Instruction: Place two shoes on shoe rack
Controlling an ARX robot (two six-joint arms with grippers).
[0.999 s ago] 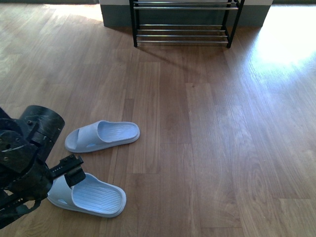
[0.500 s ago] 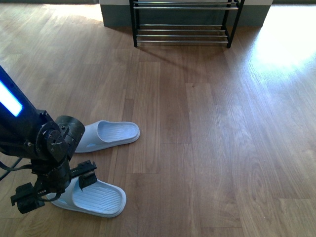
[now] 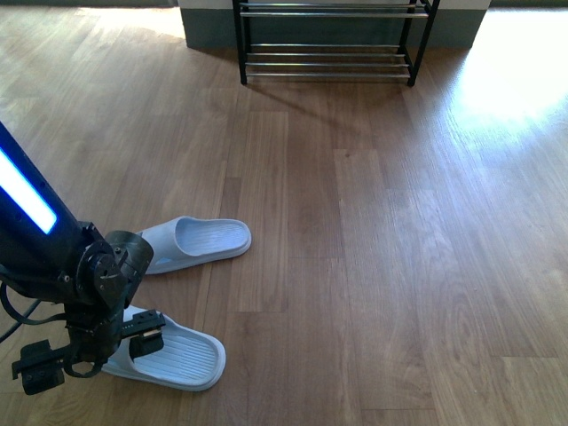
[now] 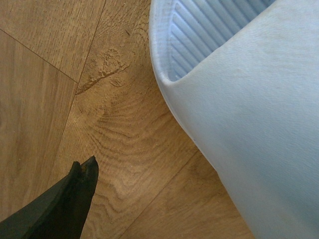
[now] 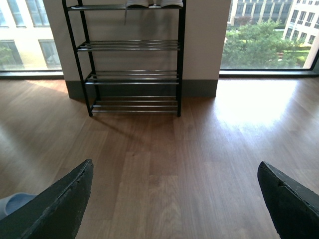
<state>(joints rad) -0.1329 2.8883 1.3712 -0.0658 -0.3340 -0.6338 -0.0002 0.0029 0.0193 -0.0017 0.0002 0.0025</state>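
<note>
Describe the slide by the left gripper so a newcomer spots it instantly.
From the black shoe rack at the far wall, come back over the floor to two pale blue slides. It is the nearer slide, with the open left gripper at its strap end; the other slide lies clear, toward the rack.

Tall black metal shoe rack [image 3: 328, 40]: black frame, shiny chrome rods. Skirting [image 5: 199, 88] behind rack: dark grey; wall [image 5: 204, 35] above it off-white. Wooden plank floor [image 3: 373, 248]: warm brown, streaky grain, swirl knots; white sun glare right of rack. Pale blue open-toe rubber slide nearer rack [image 3: 200, 238]: ridged-line footbed. Matching pale blue slide farther from rack [image 3: 182, 355]: same ridges, plain strap, faint yellowish smudges. Left arm [image 3: 44, 253]: black, glowing blue-white strip. Left gripper [image 3: 93, 348], right gripper [image 5: 174, 163]: matte black.
</note>
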